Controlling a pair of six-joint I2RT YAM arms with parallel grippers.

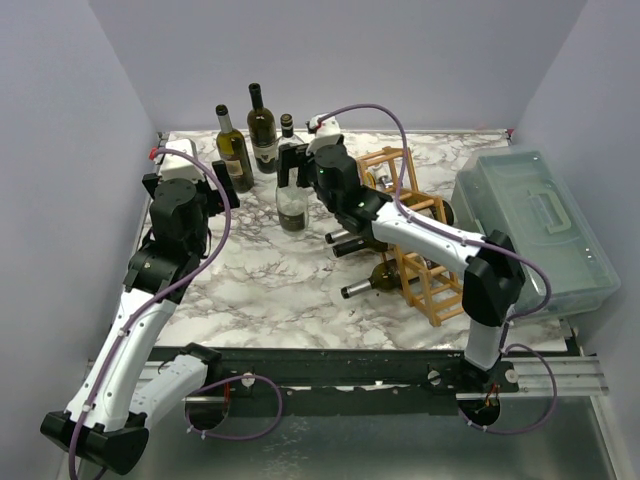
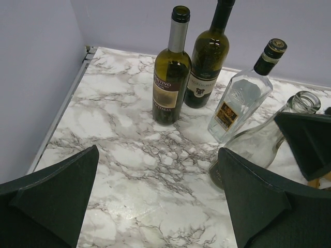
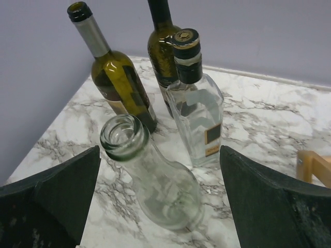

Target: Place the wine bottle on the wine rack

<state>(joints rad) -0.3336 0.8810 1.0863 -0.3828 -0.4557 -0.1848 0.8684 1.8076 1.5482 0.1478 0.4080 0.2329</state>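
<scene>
Four bottles stand upright on the marble surface (image 1: 270, 290), all left of the rack (image 1: 428, 275). A clear bottle (image 3: 155, 181) is nearest the rack. Behind it stand a square bottle (image 3: 199, 116) with a black cap, a dark bottle (image 1: 263, 135) and an olive bottle (image 1: 235, 155), the olive one farthest from the rack. The one rack, a wooden lattice, holds at least three more lying bottles (image 1: 365, 287), their necks pointing left out of the cells. The right arm hides part of it, so the exact count is unclear. One lidded grey-green box (image 1: 530, 230) sits just right of the rack; its contents cannot be made out. The right fingers (image 3: 51, 201) are spread wide and hold nothing, with the clear bottle's neck between them, untouched. The left fingers (image 2: 57, 196), also spread and empty, hover over bare surface further left of the rack, facing the olive and dark bottles.
</scene>
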